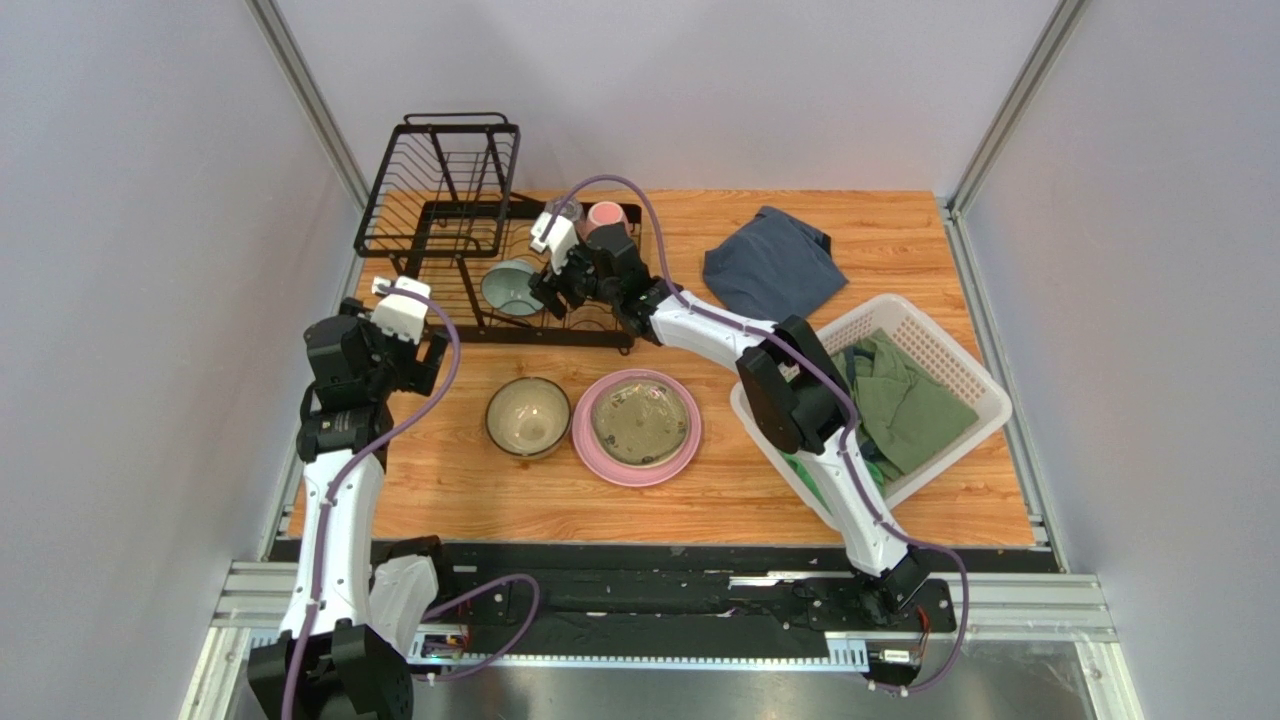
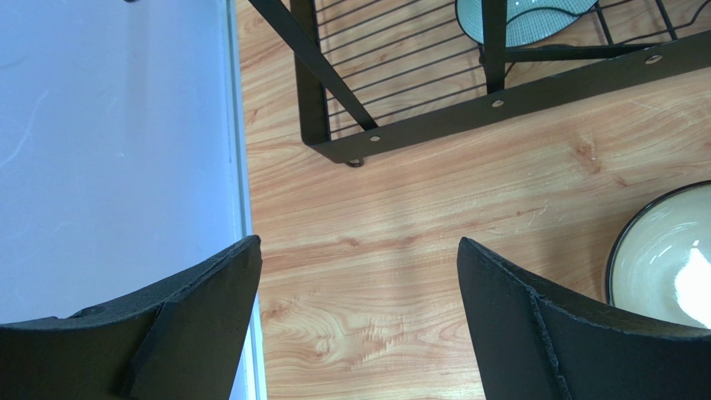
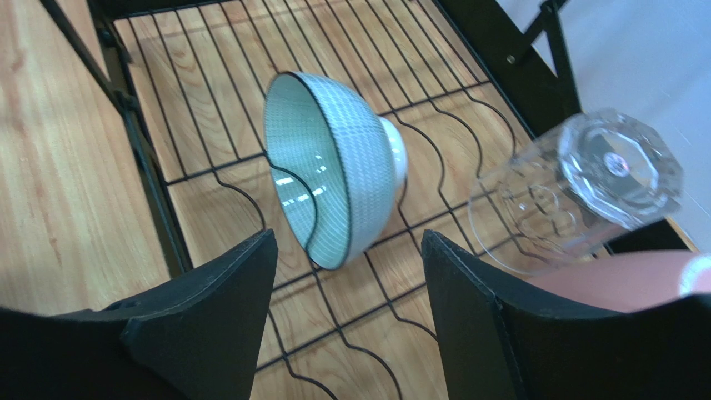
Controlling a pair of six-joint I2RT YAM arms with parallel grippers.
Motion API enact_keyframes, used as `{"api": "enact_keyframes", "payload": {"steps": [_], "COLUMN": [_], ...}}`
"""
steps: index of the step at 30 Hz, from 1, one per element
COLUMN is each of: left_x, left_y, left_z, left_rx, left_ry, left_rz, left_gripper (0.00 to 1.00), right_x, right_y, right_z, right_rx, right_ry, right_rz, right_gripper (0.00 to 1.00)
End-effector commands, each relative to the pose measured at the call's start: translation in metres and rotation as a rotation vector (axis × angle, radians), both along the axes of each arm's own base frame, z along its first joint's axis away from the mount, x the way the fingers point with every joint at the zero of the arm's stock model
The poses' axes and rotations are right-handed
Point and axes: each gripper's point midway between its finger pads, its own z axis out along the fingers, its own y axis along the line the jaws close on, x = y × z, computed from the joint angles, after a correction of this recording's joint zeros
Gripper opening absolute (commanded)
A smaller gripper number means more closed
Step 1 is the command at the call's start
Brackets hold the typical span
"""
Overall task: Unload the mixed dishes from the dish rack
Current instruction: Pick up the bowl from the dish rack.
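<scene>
The black wire dish rack (image 1: 451, 225) stands at the table's back left. In it the pale teal bowl (image 3: 334, 167) stands on its edge between the wires, with the clear glass tumbler (image 3: 576, 187) standing upside down to its right and the pink mug (image 3: 617, 279) beside that. My right gripper (image 3: 349, 242) hovers open over the rack tray, its fingertips just short of the teal bowl's lower rim. On the table in front sit the tan-olive bowl (image 1: 528, 416) and the pink plate (image 1: 594, 450) with the cream plate (image 1: 640, 420) on it. My left gripper (image 2: 359, 250) is open and empty over bare wood by the rack's front-left corner (image 2: 501, 104).
A white lattice basket (image 1: 962, 353) holding green clothes sits at the right. A folded blue-grey cloth (image 1: 774, 258) lies at the back right. The left wall (image 2: 108, 150) runs close beside my left gripper.
</scene>
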Motion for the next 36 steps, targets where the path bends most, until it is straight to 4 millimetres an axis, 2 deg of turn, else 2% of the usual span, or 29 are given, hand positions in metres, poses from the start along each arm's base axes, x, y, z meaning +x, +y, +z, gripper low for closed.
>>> {"api": "enact_keyframes", "payload": {"steps": [1, 2, 3, 9, 10, 14, 19, 29, 30, 36], "left_x": [0.012, 0.012, 0.013, 0.017, 0.018, 0.020, 0.022, 0.022, 0.023, 0.023], "left_y": [0.003, 0.004, 0.004, 0.011, 0.011, 0.013, 0.015, 0.017, 0.017, 0.017], "left_z": [0.002, 0.003, 0.001, 0.005, 0.006, 0.007, 0.007, 0.009, 0.009, 0.009], "left_rx": [0.005, 0.003, 0.002, 0.010, 0.012, 0.010, 0.016, 0.033, 0.033, 0.036], "left_ry": [-0.043, -0.044, -0.043, -0.061, -0.065, -0.083, -0.093, -0.107, -0.107, -0.113], "left_rz": [-0.014, -0.009, -0.007, 0.018, 0.021, 0.028, 0.033, 0.034, 0.034, 0.034], "left_gripper": [0.94, 0.94, 0.94, 0.94, 0.94, 0.94, 0.94, 0.94, 0.94, 0.94], "right_x": [0.007, 0.008, 0.010, 0.020, 0.021, 0.029, 0.034, 0.038, 0.038, 0.042], "right_y": [0.015, 0.018, 0.018, 0.023, 0.024, 0.028, 0.035, 0.040, 0.041, 0.044], "right_z": [0.023, 0.027, 0.017, 0.016, 0.008, 0.001, 0.007, 0.003, -0.002, 0.000], "right_rx": [0.040, 0.047, 0.033, 0.027, 0.015, 0.010, 0.030, 0.013, 0.004, 0.010], "right_ry": [-0.078, -0.084, -0.076, -0.134, -0.137, -0.150, -0.187, -0.271, -0.276, -0.312], "right_rz": [0.006, 0.009, 0.009, -0.012, -0.018, -0.034, -0.046, -0.057, -0.053, -0.062], "right_gripper": [0.69, 0.69, 0.69, 0.67, 0.66, 0.63, 0.58, 0.52, 0.51, 0.47]}}
